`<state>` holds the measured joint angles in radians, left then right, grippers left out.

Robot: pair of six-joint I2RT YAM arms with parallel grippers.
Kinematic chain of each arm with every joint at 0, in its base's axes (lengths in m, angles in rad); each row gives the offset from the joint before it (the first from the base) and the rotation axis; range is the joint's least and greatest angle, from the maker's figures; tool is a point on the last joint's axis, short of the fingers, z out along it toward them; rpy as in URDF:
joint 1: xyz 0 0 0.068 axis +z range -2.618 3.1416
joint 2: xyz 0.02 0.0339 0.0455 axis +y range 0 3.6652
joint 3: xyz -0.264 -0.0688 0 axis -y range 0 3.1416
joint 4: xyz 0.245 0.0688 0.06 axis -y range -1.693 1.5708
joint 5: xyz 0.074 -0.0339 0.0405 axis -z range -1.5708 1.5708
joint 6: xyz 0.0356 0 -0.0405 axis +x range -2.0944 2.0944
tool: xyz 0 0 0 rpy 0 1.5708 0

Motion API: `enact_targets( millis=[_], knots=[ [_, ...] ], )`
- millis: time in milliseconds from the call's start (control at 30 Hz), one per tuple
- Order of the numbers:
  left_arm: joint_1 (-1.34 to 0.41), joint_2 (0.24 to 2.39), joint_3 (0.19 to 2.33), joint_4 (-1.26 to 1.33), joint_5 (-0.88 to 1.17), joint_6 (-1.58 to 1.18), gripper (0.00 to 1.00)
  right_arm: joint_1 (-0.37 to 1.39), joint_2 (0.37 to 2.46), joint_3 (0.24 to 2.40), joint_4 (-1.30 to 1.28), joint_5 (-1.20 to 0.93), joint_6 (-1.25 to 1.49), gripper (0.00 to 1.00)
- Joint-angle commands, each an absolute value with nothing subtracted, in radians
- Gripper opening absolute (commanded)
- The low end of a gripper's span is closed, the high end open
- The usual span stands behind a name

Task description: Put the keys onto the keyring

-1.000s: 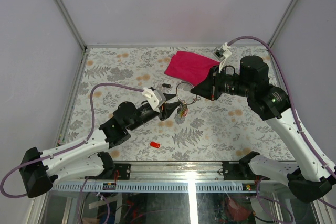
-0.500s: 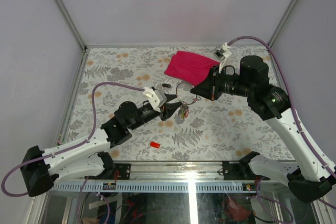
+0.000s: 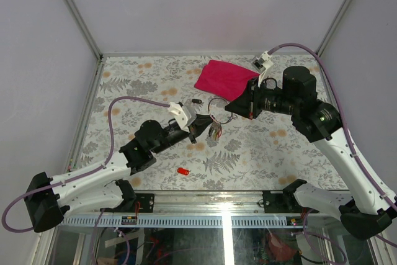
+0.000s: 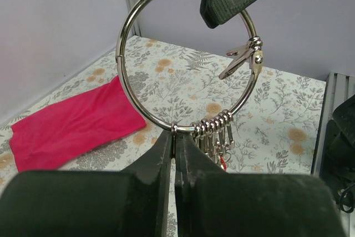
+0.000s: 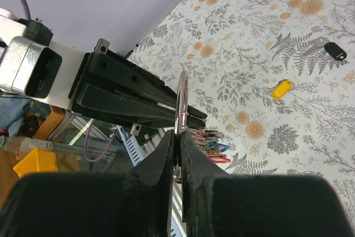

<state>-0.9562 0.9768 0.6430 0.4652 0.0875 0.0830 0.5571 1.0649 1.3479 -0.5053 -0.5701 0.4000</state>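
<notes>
Clamping the left gripper [image 4: 173, 137] onto the keyring [image 4: 118, 54] at its lower arc, the right gripper [image 5: 177, 137] onto the opposite arc, steadying it aloft, probably for opening. Next, likely freeing one gripper for a loose key. Catching the yellow key [image 5: 282, 89] only from the right wrist — the red key [image 3: 183, 170], well apart from the keyring, only overhead.

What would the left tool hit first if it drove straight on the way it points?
The left tool is shut on the ring. Straight ahead, across the ring, sits the right tool, gripping the far side. Likely that first, though depth is unclear.
</notes>
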Motion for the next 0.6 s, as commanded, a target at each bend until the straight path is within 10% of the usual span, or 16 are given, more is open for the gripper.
enact_targets(
  millis=[0,567],
  knots=[
    [-0.963,0.966,0.684,0.463,0.076,0.100,0.00,0.557,1.048,1.357,-0.444,-0.583,0.402,0.00],
    [-0.966,0.921,0.848,-0.011,-0.042,0.529,0.03,0.557,1.044,1.318,-0.459,-0.548,0.387,0.00]
  ],
)
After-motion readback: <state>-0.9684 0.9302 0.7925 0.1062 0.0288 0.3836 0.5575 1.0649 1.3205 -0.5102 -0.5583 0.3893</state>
